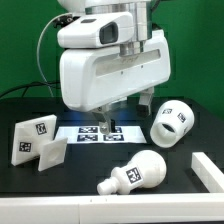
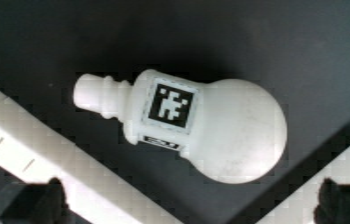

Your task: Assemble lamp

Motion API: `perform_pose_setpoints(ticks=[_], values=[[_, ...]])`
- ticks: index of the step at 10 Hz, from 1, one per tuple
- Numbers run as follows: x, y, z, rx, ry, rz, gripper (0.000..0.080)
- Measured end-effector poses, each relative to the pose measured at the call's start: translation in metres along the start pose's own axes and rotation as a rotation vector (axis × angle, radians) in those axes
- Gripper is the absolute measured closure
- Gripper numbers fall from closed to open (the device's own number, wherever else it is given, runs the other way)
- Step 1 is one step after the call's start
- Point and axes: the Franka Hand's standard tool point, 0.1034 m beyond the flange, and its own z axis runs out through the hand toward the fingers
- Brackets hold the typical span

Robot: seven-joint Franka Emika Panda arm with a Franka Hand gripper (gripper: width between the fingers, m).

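Observation:
The white bulb (image 1: 137, 175) lies on its side on the black table near the front, its ribbed neck toward the exterior view's left. It fills the wrist view (image 2: 198, 125), with a square tag on its side. The angular base block (image 1: 35, 141) stands at the exterior view's left. The cup-like shade (image 1: 172, 121) lies on its side at the right. My gripper (image 1: 121, 112) hangs open and empty above the bulb, touching nothing. In the wrist view the gripper (image 2: 190, 205) shows only as two dark fingertips (image 2: 37, 200), far apart.
The marker board (image 1: 95, 131) lies flat on the table behind the gripper. A white bar (image 1: 206, 170) lies at the front right. The table's pale front edge (image 1: 60, 212) runs close before the bulb. White strips (image 2: 30, 150) cross the wrist view beside the bulb.

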Motion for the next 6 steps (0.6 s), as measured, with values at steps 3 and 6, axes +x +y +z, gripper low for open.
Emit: perform_pose_setpoints(ticks=[3, 6], values=[[0.0, 0.0, 0.0, 0.0, 0.0, 0.0, 0.01], [-0.0029, 0.0026, -0.004, -0.023, 0.02, 0.168, 0.01]])
